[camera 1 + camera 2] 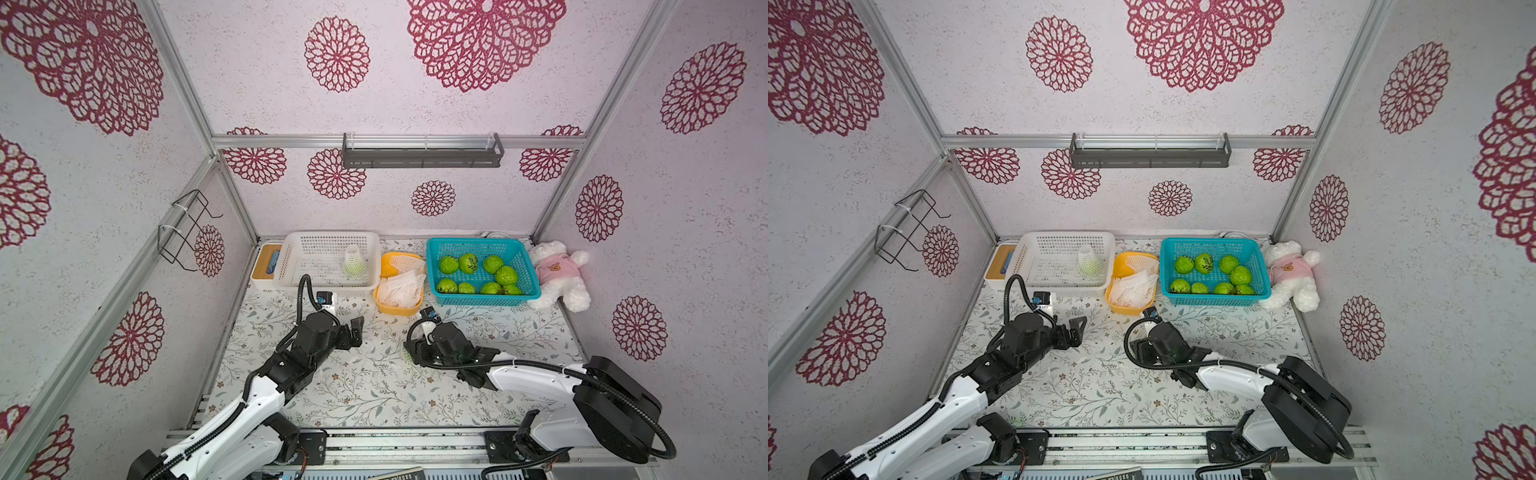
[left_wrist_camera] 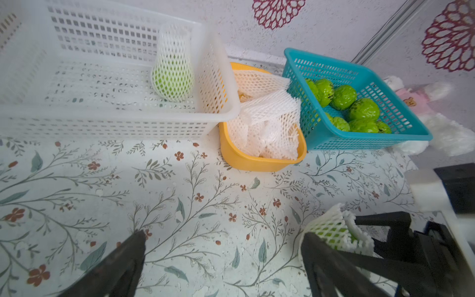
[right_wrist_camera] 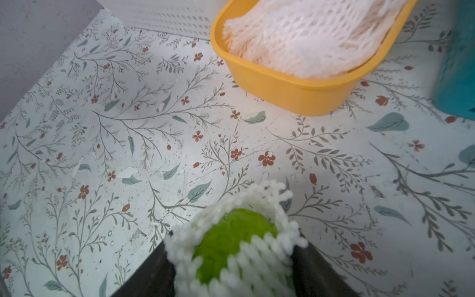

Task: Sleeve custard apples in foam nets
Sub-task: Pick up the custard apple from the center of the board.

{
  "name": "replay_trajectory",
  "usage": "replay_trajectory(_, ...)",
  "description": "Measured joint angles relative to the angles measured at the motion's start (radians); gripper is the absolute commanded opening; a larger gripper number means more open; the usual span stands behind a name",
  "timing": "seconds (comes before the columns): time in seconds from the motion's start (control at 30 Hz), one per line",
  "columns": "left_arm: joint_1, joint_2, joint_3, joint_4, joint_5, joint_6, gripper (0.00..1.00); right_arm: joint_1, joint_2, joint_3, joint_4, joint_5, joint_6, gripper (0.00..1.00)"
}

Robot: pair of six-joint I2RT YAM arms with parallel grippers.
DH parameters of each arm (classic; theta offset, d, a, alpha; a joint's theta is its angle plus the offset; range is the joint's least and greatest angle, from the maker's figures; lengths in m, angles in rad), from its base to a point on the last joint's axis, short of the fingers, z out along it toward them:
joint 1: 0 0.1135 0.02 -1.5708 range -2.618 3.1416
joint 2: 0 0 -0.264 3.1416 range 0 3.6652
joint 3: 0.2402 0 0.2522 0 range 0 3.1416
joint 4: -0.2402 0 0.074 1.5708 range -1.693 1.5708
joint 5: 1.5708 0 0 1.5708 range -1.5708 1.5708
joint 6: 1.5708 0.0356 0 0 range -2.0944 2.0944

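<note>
Nearest us, the right pincer (image 3: 234,259) is closed on a custard apple (image 3: 226,244) that wears a foam net (image 3: 264,198); its fingers (image 3: 151,275) press the mesh from both sides, and the edge of its wrist view cuts off fruit and fingers alike. In both top views the wrist and its cable cover this fruit, so only a sliver of green shows, and we cannot tell whether it rests on the desk or hangs just above. The left pincer (image 1: 356,332) stands near it, spread wide with nothing between; in its own wrist view one finger hides part of the netted fruit. Beyond them a yellow tub (image 1: 397,309) holds the spare foam nets (image 1: 399,286), heaped so that we cannot count them. To its left the white basket (image 1: 332,235) holds one sleeved custard apple (image 1: 354,264), upright; to its right the teal basket (image 1: 482,298) holds eight bare custard apples (image 1: 468,263), the front ones half hidden by its wall. A plush bear (image 1: 559,274) lies just beside the teal basket, and a box (image 1: 266,259) with something blue, too small to make out, sits just beside the white one. On the walls behind hang a grey shelf (image 1: 422,160) and a wire rack (image 1: 187,232).
</note>
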Motion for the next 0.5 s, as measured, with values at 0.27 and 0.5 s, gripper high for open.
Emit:
replay_trajectory(0.27,0.000,-0.040,0.000,0.010,0.023,0.045,0.97,-0.008,0.069,0.003,0.011,-0.005,-0.011,0.74)
replay_trajectory(0.5,0.000,-0.036,-0.002,0.011,0.019,0.044,0.97,0.014,0.124,0.003,0.038,0.006,-0.029,0.87)
